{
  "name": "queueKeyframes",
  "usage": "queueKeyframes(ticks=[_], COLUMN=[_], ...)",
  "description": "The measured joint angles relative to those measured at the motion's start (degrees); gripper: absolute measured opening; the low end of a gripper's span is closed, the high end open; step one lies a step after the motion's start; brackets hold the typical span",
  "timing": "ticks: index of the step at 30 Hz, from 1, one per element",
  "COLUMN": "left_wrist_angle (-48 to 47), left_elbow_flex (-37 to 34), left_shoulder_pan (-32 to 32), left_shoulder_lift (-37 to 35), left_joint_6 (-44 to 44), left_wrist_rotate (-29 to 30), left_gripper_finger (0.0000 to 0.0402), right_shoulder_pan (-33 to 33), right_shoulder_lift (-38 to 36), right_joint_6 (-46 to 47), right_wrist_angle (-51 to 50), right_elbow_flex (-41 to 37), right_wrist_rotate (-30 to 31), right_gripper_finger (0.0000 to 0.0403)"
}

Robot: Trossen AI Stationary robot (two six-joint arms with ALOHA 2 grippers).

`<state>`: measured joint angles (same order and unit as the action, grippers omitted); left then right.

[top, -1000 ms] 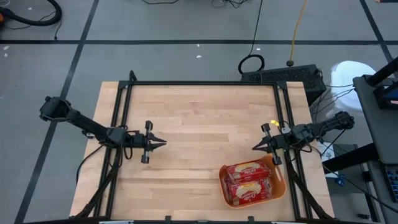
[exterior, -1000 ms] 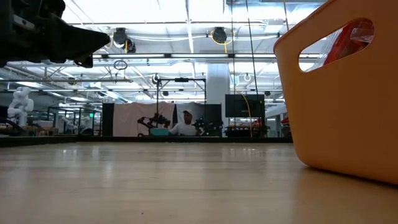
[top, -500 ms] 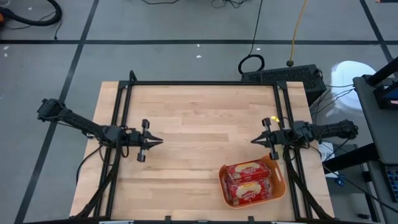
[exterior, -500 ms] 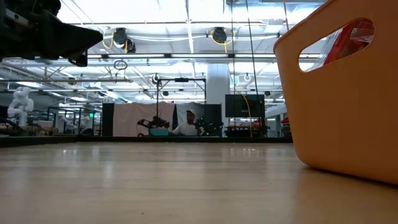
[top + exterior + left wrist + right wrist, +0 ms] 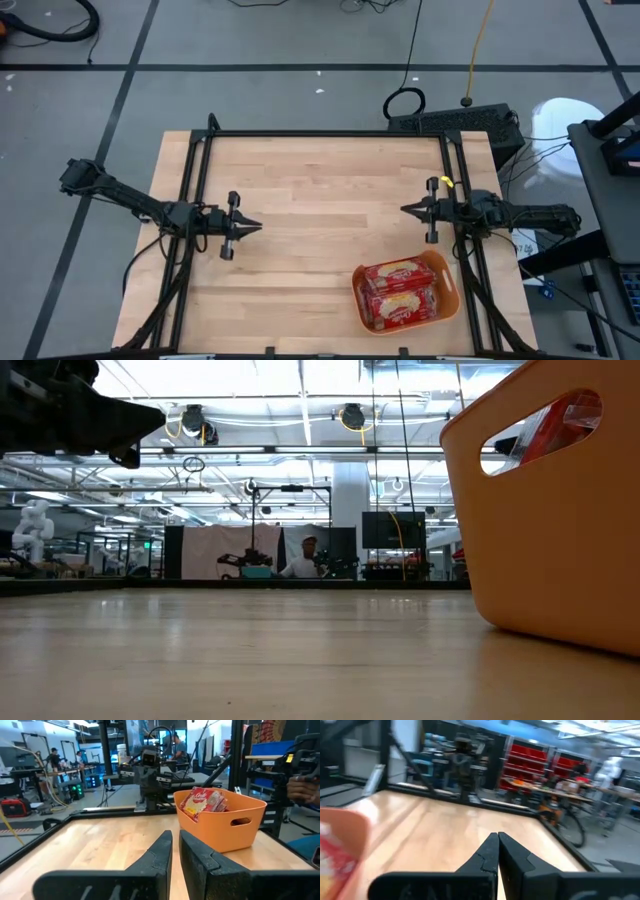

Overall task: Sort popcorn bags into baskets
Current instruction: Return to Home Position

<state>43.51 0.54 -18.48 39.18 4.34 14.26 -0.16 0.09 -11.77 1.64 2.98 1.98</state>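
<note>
The orange basket [image 5: 447, 292] stands at the table's near right. In it lie red popcorn bags [image 5: 398, 291] with cream labels, two showing side by side on top. The left wrist view shows the basket [image 5: 220, 822] with bags [image 5: 202, 802] sticking up above its rim. My left gripper [image 5: 257, 227] hangs over the table's left middle, pointing level toward the right, shut and holding nothing. My right gripper [image 5: 404, 209] hangs over the right middle, beyond the basket's far side, pointing level toward the left, shut and holding nothing.
A black frame [image 5: 325, 134] runs along the table's far, left and right sides. Bare wood [image 5: 320, 200] lies between the two grippers. In the low view the basket's wall [image 5: 560, 540] fills the right side. A person [image 5: 308, 560] sits far off in the room behind.
My right gripper has swung toward the table's far edge. It had been slanting toward the near left, over the basket's far corner. It now points straight toward the left. The basket and bags have stayed in place.
</note>
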Motion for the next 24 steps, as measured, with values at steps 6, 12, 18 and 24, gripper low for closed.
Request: queueKeyframes(ticks=[6,12,18,24], left_wrist_angle=[-0.79,-5.24,-10.12,-15.98], left_elbow_flex=[0.00,0.02,0.02,0.02], left_shoulder_pan=[0.02,1.04,3.87,6.45], left_shoulder_lift=[0.00,-1.32,-5.95,-11.90], left_joint_6=[1.00,0.93,0.61,0.92], left_wrist_rotate=[1.30,2.53,2.37,1.78], left_gripper_finger=[0.0040,0.0040,0.0040,0.0040], right_shoulder_pan=[-0.05,-0.05,-0.05,-0.03], right_shoulder_lift=[0.07,0.07,0.07,0.07], right_joint_6=[-1.89,-2.49,-2.45,-2.45], right_wrist_angle=[-0.81,-0.41,1.12,1.58], right_elbow_flex=[0.00,-0.02,-0.04,-0.04], right_wrist_rotate=[2.40,2.38,2.58,2.58], right_gripper_finger=[0.0000,0.0000,0.0000,0.0000])
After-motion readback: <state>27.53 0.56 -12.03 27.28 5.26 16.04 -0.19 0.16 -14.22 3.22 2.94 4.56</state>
